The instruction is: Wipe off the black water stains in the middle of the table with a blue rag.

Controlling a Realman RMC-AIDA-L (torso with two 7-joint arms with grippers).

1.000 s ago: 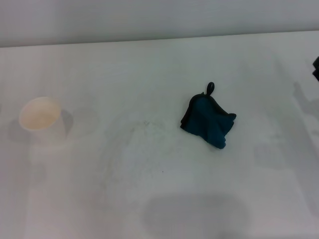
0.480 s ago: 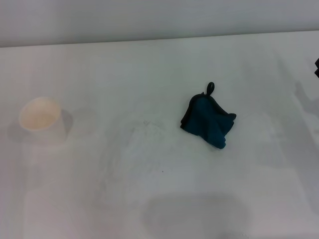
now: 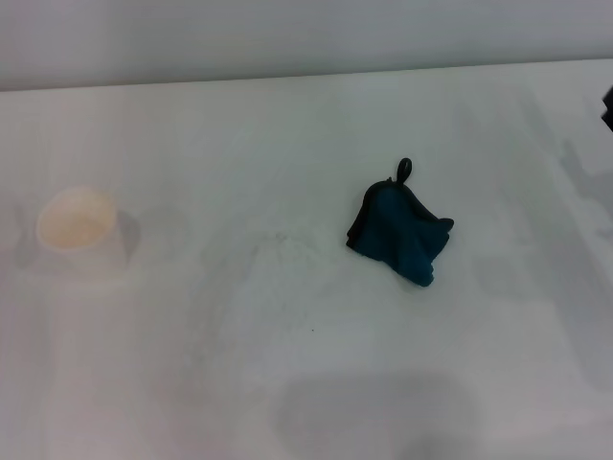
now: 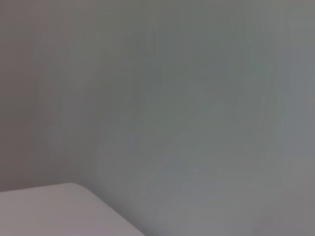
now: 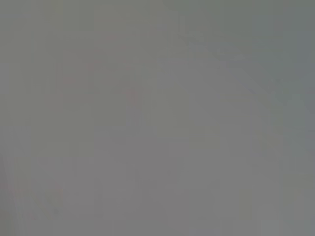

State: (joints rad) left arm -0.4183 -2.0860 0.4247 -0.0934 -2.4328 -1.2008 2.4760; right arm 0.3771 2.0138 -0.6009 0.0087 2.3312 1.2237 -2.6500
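The blue rag (image 3: 397, 235) lies bunched up on the white table (image 3: 287, 125), right of its middle, with its black loop sticking up at the far side. No black water stains show in any view; only a tiny dark speck (image 3: 311, 331) marks the table nearer to me. A black sliver of my right gripper (image 3: 609, 105) pokes in at the right edge of the head view, well away from the rag. My left gripper is out of view. The wrist views show mostly blank grey.
A white paper cup (image 3: 81, 230) stands upright at the left of the table. The table's far edge meets a grey wall. A pale corner of a surface (image 4: 49, 211) shows in the left wrist view.
The black part at the right edge has moved a little toward the far side, and its shadow on the table has shifted slightly. The rag and the cup have not moved.
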